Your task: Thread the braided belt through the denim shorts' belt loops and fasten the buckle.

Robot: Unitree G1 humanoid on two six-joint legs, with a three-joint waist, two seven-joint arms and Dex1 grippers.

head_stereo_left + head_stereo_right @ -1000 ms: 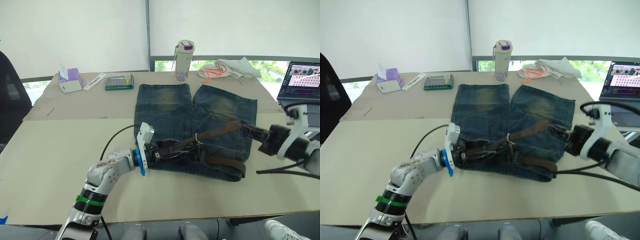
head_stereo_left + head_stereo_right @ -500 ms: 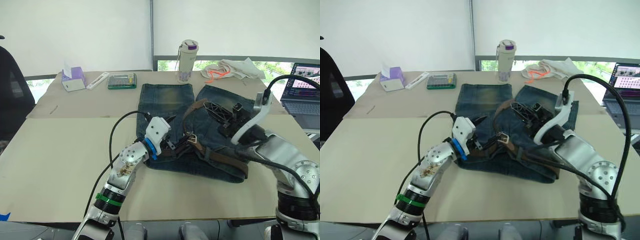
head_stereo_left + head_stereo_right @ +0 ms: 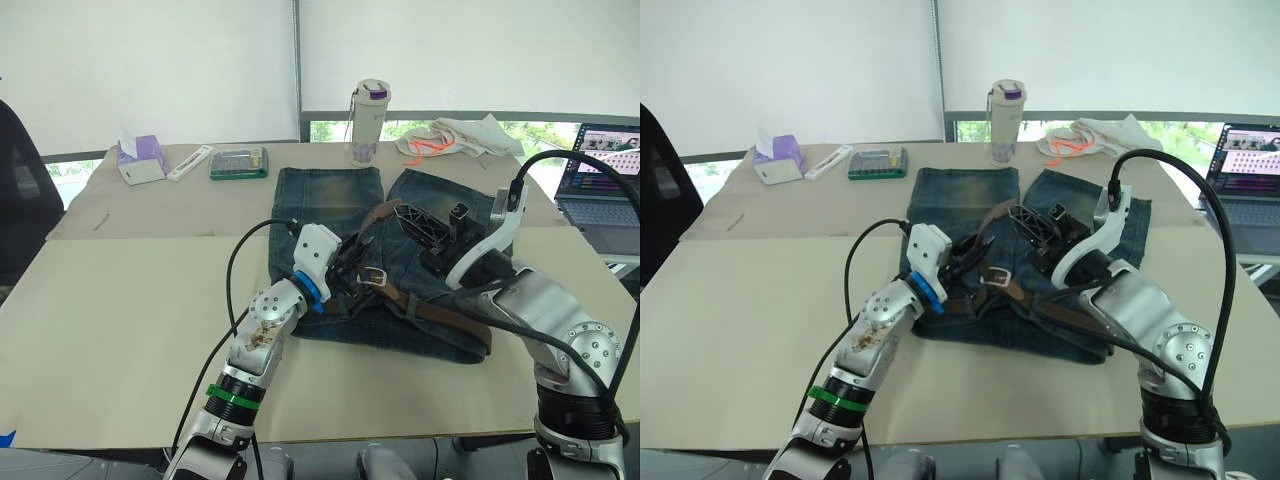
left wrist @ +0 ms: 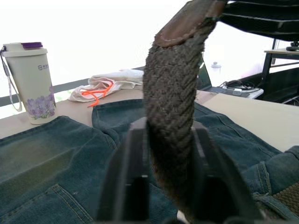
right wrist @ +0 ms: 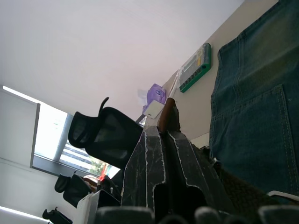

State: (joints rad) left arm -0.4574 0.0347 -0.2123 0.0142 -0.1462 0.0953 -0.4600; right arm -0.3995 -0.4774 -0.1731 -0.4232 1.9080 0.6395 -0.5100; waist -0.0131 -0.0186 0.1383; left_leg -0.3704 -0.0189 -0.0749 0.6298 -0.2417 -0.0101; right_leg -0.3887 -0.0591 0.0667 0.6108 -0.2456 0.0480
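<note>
Both arms are bent inward toward the centre of the head views, the left gripper (image 4: 170, 172) and the right gripper (image 5: 161, 140) each raised with jaws closed on the braided belt (image 4: 173, 93).

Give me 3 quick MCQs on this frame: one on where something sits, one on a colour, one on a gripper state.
1. Where does the tumbler stand?
A. beyond the shorts, at the table's far edge
B. on the laptop
C. on the shorts

2. What colour is the tissue box?
A. red
B. purple
C. black

3. What is the left gripper doing?
A. open above bare table
B. shut on the belt
C. shut on the calculator

Answers:
1 A, it stands just past the shorts' leg hems.
2 B, the box near the remote-like stick is purple with a white tissue.
3 B, the left wrist view shows the braided strap pinched between its fingers.
</note>
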